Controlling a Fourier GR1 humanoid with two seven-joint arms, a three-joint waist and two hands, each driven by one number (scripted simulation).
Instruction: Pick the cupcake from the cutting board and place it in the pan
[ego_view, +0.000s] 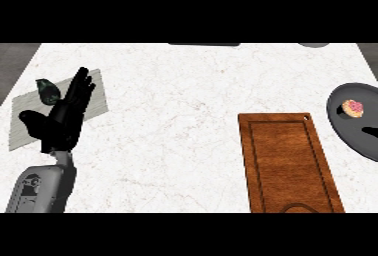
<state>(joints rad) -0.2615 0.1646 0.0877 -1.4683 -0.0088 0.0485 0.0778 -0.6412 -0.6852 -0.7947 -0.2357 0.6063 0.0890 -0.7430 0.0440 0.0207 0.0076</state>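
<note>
The cupcake, small with pink topping, lies inside the dark grey pan at the right edge of the head view. The brown wooden cutting board lies lengthwise just left of the pan with nothing on it. My left hand shows at the left, fingers straight and pointing up, resting over a grey mat. My right hand is out of the picture except for a fingertip at the right edge.
A grey mat lies under the left hand, with a dark green object on its far left part. Two dark items peek in at the counter's far edge. The white marble counter spreads between mat and board.
</note>
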